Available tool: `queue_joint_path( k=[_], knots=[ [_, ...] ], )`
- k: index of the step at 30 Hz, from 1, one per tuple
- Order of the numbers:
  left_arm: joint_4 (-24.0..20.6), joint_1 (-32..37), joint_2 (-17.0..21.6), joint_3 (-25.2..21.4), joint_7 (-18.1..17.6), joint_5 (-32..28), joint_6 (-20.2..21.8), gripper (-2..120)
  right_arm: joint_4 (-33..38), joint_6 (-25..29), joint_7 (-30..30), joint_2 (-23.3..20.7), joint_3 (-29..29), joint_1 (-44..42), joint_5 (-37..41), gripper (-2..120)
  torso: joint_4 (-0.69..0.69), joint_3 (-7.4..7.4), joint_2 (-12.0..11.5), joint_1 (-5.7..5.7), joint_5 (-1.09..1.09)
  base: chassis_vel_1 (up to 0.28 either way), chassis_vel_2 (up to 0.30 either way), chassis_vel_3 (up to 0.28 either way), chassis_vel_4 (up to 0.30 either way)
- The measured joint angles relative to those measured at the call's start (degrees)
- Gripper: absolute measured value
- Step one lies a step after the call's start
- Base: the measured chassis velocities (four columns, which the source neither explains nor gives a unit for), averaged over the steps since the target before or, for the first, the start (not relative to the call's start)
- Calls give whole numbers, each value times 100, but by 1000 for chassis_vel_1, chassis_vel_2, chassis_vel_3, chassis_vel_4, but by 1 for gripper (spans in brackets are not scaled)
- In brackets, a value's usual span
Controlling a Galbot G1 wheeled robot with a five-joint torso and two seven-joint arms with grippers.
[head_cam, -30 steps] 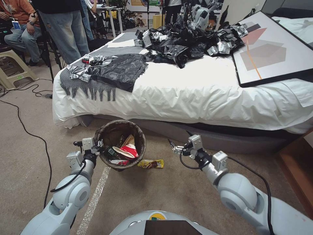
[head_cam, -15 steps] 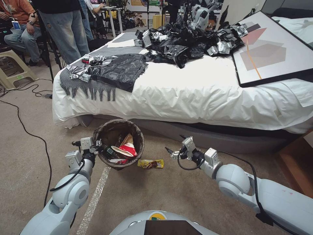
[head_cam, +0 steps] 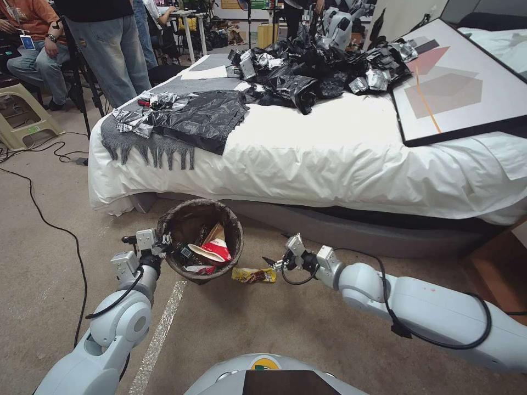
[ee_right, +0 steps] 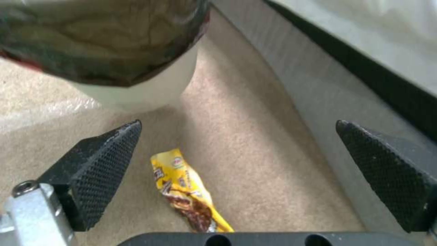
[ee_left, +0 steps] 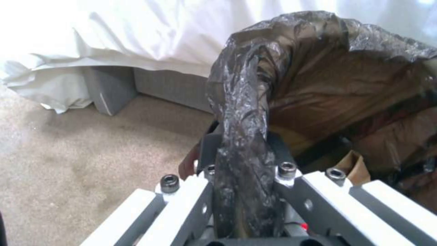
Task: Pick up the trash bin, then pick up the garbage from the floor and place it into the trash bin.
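The trash bin (head_cam: 200, 241), white with a dark bag over its rim, hangs tilted beside the bed. My left gripper (head_cam: 164, 247) is shut on its bag-covered rim (ee_left: 241, 164). Inside lie a red-and-white cup (head_cam: 213, 252), a brown paper bag (head_cam: 216, 236) and other garbage. A yellow snack wrapper (head_cam: 254, 275) lies on the carpet just right of the bin. My right gripper (head_cam: 273, 264) is open and low, right next to the wrapper. In the right wrist view the wrapper (ee_right: 189, 191) lies between and below the spread fingers (ee_right: 104, 160), with the bin's white wall (ee_right: 136, 92) beyond.
The white bed (head_cam: 329, 159) with its grey base (head_cam: 357, 233) runs close behind both grippers. Black bags (head_cam: 203, 118) and a framed picture (head_cam: 455, 82) lie on the bed. A cable (head_cam: 44, 214) crosses the carpet at left. Wooden furniture (head_cam: 499, 274) stands at right.
My right arm has stretched down and to the left, bringing its open gripper from mid-air down beside the yellow wrapper. The left gripper and the bin have barely moved.
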Motion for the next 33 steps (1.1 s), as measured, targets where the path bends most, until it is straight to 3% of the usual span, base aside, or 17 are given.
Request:
queue_joint_path(
  k=[1,2,5,9,21,24,33],
  knots=[
    [0,-17,13,-3,-3,-10,0,5,-197,68,-84,85,-431,361,9,100,-1,0,0,0,0,0,0,0,0],
    [0,-17,13,-3,-3,-10,0,5,-197,68,-84,85,-431,361,9,100,-1,0,0,0,0,0,0,0,0],
    [-2,-15,45,-58,-6,-55,4,5,-659,114,-154,428,-1232,995,58,100,-3,0,0,0,0,0,0,0,0],
    [-3,-8,54,-84,-8,-76,5,5,-996,187,-218,686,-1512,1136,57,100,-2,0,0,0,0,0,0,0,0],
    [45,-41,71,-142,-47,-105,10,5,-2121,628,-569,1351,-1828,1038,-258,100,-3,0,0,0,0,0,0,0,0],
    [47,-51,76,-175,-53,-138,17,5,-2683,857,-703,1610,-1868,968,-345,100,-2,0,0,0,0,0,0,0,0],
    [63,-58,69,-190,-54,-146,19,5,-3315,1027,-880,1894,-1914,965,-379,100,-2,-1,0,0,0,0,0,0,0]
  ],
)
